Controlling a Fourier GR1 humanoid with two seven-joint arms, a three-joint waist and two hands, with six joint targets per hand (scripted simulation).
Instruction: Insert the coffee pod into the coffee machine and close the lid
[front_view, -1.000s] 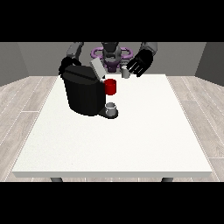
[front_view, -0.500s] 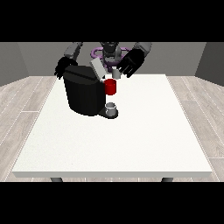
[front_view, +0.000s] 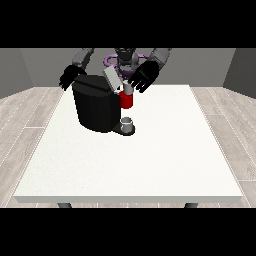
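A black coffee machine (front_view: 98, 107) stands on the white table (front_view: 150, 160) at the left rear. Its grey lid (front_view: 111, 78) is tilted up and open above the red brew head (front_view: 127, 100). A small grey pod (front_view: 127, 89) is held upright over the red head. A grey cup (front_view: 127, 123) stands on the machine's base under the head. The hand at the view's right (front_view: 143, 76) holds the pod at its fingertips. The hand at the view's left (front_view: 71, 76) hangs behind the machine's upper left corner; how its fingers lie is not plain.
The robot's torso (front_view: 124, 59) stands behind the table's far edge. Wooden floor surrounds the table. The table's front and right parts hold nothing that shows.
The hand at the view's right has moved left and down, carrying the pod to the red head. The hand at the view's left has moved somewhat to the left. The lid stays open.
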